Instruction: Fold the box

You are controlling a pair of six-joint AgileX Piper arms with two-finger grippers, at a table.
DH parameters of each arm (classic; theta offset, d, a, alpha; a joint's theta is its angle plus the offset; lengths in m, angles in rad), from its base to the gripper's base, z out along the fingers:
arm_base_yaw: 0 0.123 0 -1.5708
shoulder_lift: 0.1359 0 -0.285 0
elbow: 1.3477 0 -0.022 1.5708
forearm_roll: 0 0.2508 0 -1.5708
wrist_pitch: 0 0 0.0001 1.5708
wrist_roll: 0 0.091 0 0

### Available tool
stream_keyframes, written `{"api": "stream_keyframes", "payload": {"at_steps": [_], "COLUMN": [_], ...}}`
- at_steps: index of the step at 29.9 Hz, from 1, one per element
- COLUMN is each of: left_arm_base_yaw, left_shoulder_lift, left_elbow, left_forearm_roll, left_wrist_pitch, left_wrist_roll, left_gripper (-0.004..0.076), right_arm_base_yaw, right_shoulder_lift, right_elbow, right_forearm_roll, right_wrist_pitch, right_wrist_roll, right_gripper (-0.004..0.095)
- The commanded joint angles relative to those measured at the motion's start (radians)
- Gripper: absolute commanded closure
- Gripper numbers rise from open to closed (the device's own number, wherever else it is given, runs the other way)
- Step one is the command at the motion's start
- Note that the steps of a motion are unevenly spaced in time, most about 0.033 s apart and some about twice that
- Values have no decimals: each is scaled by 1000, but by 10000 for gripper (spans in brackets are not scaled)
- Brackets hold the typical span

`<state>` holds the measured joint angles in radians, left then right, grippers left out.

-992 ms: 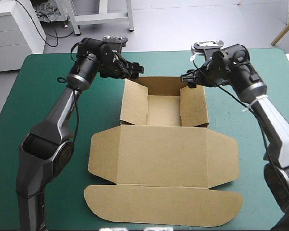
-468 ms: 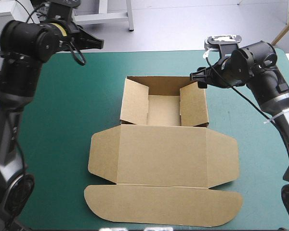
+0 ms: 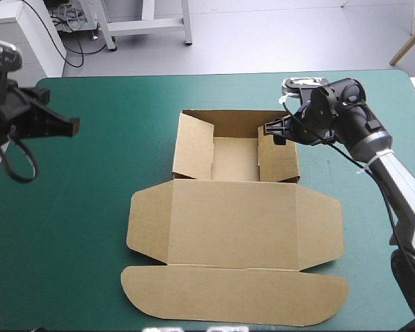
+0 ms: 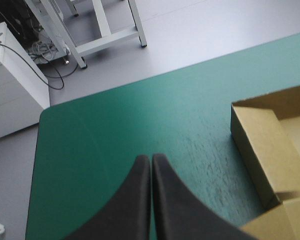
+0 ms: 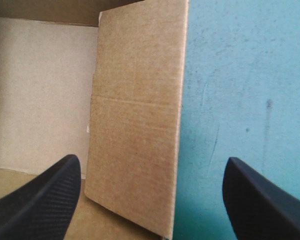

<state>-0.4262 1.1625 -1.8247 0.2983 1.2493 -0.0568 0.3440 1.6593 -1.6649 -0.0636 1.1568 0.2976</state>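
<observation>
Most of the teal-green cover [image 3: 83, 221] is lying bare around the box [image 3: 232, 221], which is sitting at the table's middle just as it was sitting earlier. You are looking at an open tray [image 3: 234, 158] at the far end, its walls standing, and the lid panel with its rounded tuck flap [image 3: 235, 294] lying flat toward you. The board is showing matte brown and stiff, with crisp creases and a faint corrugated grain on the right wall [image 5: 135, 125]. What is changing is your left arm: it is pulling away from the tray's far left corner and is now hanging high by the table's left edge, well apart from the box, so I am judging that side's wall as done with. Your left gripper [image 4: 151, 159] is clenched on nothing, its black fingers meeting in one arch. Your right gripper [image 5: 151, 160] is staying by the tray's far right corner, spread wide and straddling the right wall without visibly touching it; that wall is likely needing the next press or tuck
</observation>
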Motion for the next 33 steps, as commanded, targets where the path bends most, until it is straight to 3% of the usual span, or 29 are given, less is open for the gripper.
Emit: {"api": "stream_keyframes", "payload": {"at_steps": [1, 11, 26, 28, 30, 32, 33], "left_arm_base_yaw": [-2, -2, -2, -2, -2, -2, -2], "left_shoulder_lift": [-124, -409, -549, -549, -549, -549, -549], "left_elbow": [143, 510, 538, 538, 538, 538, 538], "left_forearm_roll": [15, -30, -78, -80, -80, -80, -80], "left_wrist_pitch": [47, 47, 47, 47, 47, 47, 47], "left_wrist_roll": [2, -24, -49, -49, -49, -49, -49], "left_gripper": [734, 734, 734, 734, 734, 734, 734], "right_arm_base_yaw": [1, 1, -15, -15, -15, -15, -15], "right_shoulder_lift": [14, 187, 214, 214, 213, 209, 209], "right_elbow": [-21, -21, -24, -24, -24, -24, -30], "right_forearm_roll": [11, 20, 31, 31, 31, 31, 31], "right_wrist_pitch": [-57, -55, -63, -63, -74, -84, -86], "right_wrist_roll": [0, -10, -26, -26, -24, -14, -8], "right_gripper": [195, 195, 221, 323, 551, 848, 921]}}
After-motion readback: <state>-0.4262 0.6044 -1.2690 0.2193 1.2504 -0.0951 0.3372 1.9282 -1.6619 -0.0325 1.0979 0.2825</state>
